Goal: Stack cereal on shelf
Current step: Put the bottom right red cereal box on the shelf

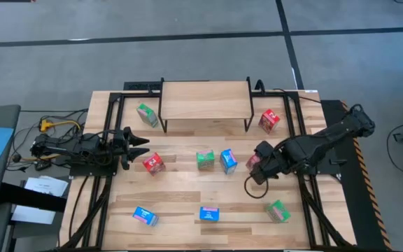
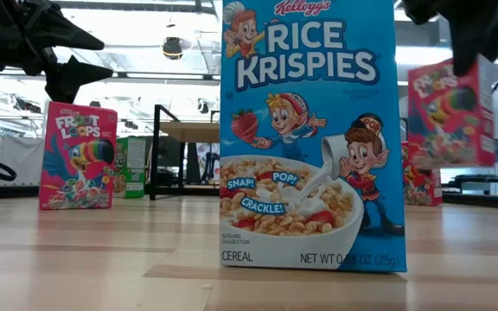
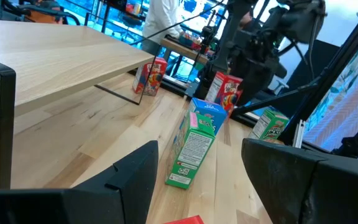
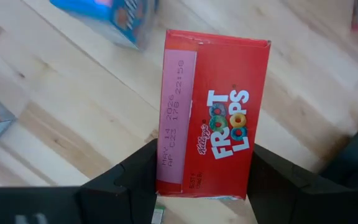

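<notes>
The shelf (image 1: pixel 205 101) stands at the table's far middle, its top bare. Small cereal boxes are scattered over the tabletop: red (image 1: pixel 154 163), green (image 1: pixel 205 159) and blue (image 1: pixel 229 160) in the middle, and a blue one (image 2: pixel 308 138) standing upright near the front. My right gripper (image 1: pixel 256 168) is shut on a red Froot Loops box (image 4: pixel 213 118), held above the table right of the middle. My left gripper (image 1: pixel 137 145) waits at the table's left, level and open, with nothing between its fingers (image 3: pixel 135 180). My right gripper pinches the red box between its two fingers, on two opposite faces near its upper end (image 4: pixel 173 177). The fingers come from above, pointing steeply down. The box (image 2: pixel 452 112) hangs below them, nearly upright with a slight tilt, lifted clear of the table.
More boxes lie around: green (image 1: pixel 146 114) left of the shelf, red (image 1: pixel 269 120) right of it, blue (image 1: pixel 145 216) and green (image 1: pixel 278 211) near the front edge. Black metal frame rails run along both table sides. Bare wood lies between the held box and the shelf.
</notes>
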Robot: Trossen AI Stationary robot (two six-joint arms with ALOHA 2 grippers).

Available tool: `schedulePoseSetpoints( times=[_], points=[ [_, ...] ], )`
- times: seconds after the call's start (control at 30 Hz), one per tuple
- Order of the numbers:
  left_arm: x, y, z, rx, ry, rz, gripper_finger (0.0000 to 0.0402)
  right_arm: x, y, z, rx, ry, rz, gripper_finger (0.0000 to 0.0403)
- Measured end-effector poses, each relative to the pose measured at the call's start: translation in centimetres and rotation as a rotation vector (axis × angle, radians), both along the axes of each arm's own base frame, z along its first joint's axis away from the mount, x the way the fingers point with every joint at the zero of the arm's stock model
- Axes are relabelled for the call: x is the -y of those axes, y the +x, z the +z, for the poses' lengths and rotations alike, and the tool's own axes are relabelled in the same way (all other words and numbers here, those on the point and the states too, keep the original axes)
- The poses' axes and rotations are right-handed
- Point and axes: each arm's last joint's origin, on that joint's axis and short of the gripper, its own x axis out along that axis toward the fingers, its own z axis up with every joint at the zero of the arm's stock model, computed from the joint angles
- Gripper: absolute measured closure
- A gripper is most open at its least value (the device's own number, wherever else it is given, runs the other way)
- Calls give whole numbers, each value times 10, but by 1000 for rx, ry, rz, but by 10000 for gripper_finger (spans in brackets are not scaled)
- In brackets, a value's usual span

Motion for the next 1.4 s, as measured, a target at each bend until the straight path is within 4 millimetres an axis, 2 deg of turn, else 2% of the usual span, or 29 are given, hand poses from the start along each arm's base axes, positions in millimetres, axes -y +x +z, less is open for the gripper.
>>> schedulePoseSetpoints(
  times=[0.27,0.63,1.03,1.23,1.4],
  points=[
    [0,0,0,0,0,0,180,25,15,30,71,-22,112,175],
    [0,0,0,0,0,0,180,76,24,64,131,-116,224,175],
    [0,0,0,0,0,0,180,125,17,113,203,-296,379,175],
    [0,0,0,0,0,0,180,145,10,127,170,-409,510,175],
    [0,0,0,-1,4,0,180,162,9,133,144,-469,545,174]
  ],
)
